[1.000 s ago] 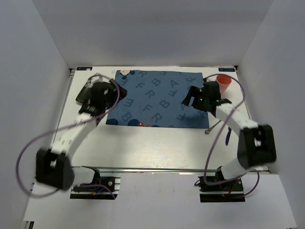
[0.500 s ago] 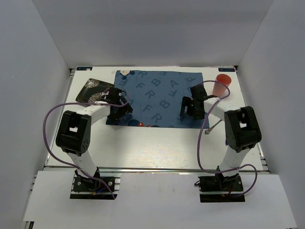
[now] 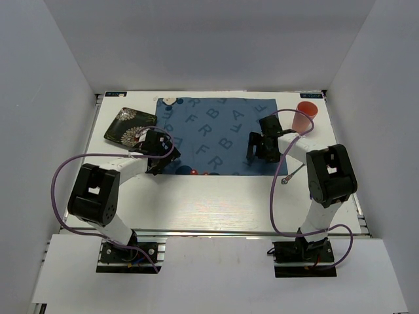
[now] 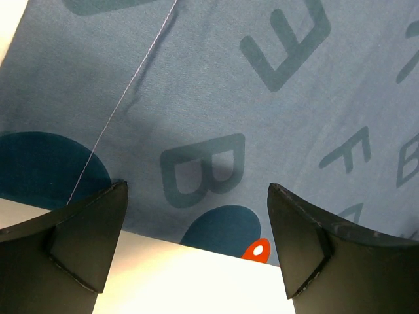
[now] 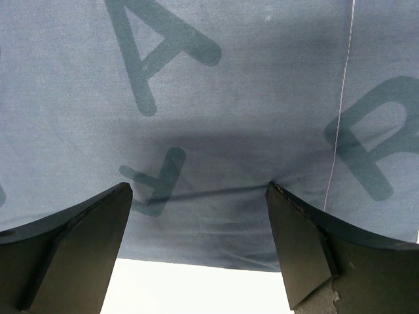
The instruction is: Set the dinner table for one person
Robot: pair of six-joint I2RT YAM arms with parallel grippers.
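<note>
**Both end effectors open over the mat, cup and dish at the far corners**

An orange cup (image 3: pixel 306 116) stands upright near the far right corner of the white surface (image 3: pixel 209 203), just off the right edge of the blue mat (image 3: pixel 216 134). Its mouth faces up, and what is inside cannot be made out. A dark, roughly square dish (image 3: pixel 127 123) lies on the surface just beside the mat's far left part. Its face shows a pale flower pattern.

The left end effector (image 4: pixel 196 188) hangs over the mat's near left corner with its jaws spread wide and nothing between them. Its black fingers (image 4: pixel 72 242) frame a printed letter B and a small red dot (image 4: pixel 257 250) at the mat's near edge, with the surface showing below. The right end effector (image 5: pixel 198 186) sits low over the right part of the mat. It is spread just as wide and grips nothing, and whether its fingers (image 5: pixel 308 248) touch the cloth cannot be told.

The mat is woven cloth, mid-blue with darker letters and dark teal round patches. A pale line of stitching crosses it, and it creases softly under the right arm. The fingers are matte black wedges. A thin metal utensil (image 3: pixel 292 173) lies on the surface just off the mat's near right corner, too small to identify. The surface is flat, white and rectangular, with a metal rail (image 3: pixel 216 232) along its near edge.
</note>
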